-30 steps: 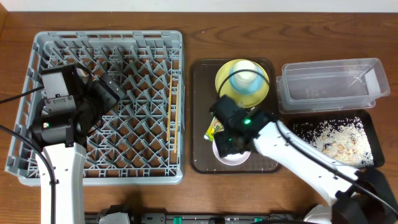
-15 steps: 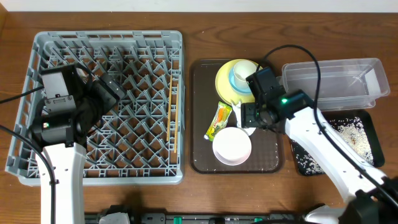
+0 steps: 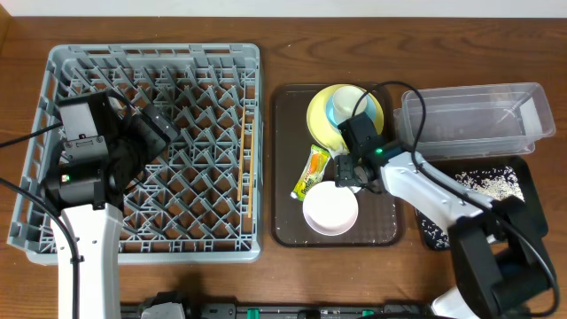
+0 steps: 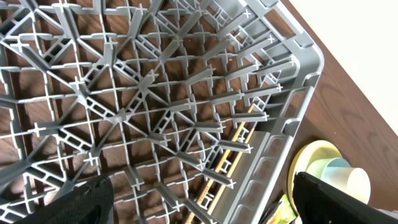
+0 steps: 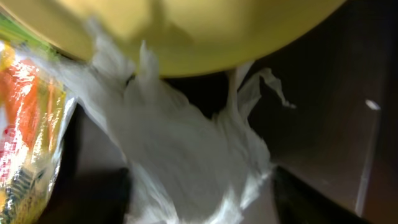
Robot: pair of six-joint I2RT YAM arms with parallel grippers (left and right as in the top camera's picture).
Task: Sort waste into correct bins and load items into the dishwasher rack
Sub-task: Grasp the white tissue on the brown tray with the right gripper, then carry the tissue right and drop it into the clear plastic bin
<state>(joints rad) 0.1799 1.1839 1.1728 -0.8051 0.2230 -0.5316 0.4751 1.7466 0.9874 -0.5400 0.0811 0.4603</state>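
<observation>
My right gripper (image 3: 348, 173) (image 5: 202, 194) is low over the brown serving tray, open, its fingers on either side of the crumpled white tissue (image 5: 180, 155). The tissue lies just below the yellow plate's (image 3: 321, 113) (image 5: 217, 31) rim, with the green-and-orange snack wrapper (image 3: 312, 171) (image 5: 28, 124) to its left. The light blue bowl (image 3: 337, 111) with the small white cup (image 3: 352, 99) in it sits on the plate. The white bowl (image 3: 330, 211) stands nearer the front. My left gripper (image 3: 146, 133) (image 4: 205, 208) hangs open over the dishwasher rack (image 3: 53, 80) (image 4: 124, 93). The chopsticks (image 3: 245, 168) (image 4: 233, 149) lie along the rack's right wall.
The brown serving tray (image 3: 381, 221) lies between the rack and the bins. The clear tub (image 3: 474, 120) stands at the back right. In front of it the black tray (image 3: 523, 177) holds rice-like scraps (image 3: 487, 182), and my right arm crosses it.
My right gripper swung from over the white bowl out to the right beside the plate, then came back down around the tissue. The left arm has not moved.
</observation>
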